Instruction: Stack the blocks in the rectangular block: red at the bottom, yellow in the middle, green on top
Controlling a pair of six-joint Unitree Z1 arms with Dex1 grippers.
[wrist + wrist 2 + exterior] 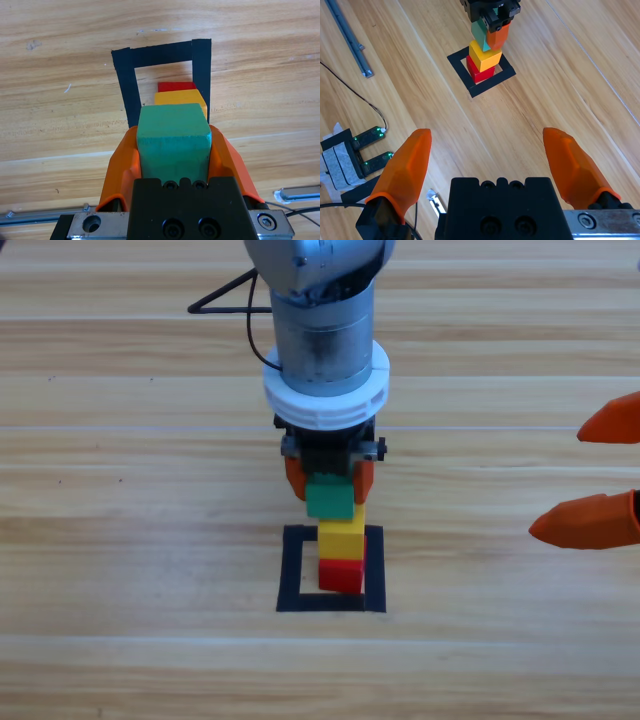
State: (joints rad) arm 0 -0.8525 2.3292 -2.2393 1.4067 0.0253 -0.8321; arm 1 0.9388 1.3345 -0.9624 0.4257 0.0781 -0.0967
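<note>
Inside the black tape rectangle the red cube rests on the wood with the yellow cube stacked on it. My left gripper is shut on the teal-green cube, holding it just above the yellow cube and offset a little toward the arm's side. Over at the right edge my right gripper waits open with nothing between its jaws.
A black cable loops out from the side of the left arm. In the right wrist view a metal rail, thin wires and a small device with green lights sit off to the side.
</note>
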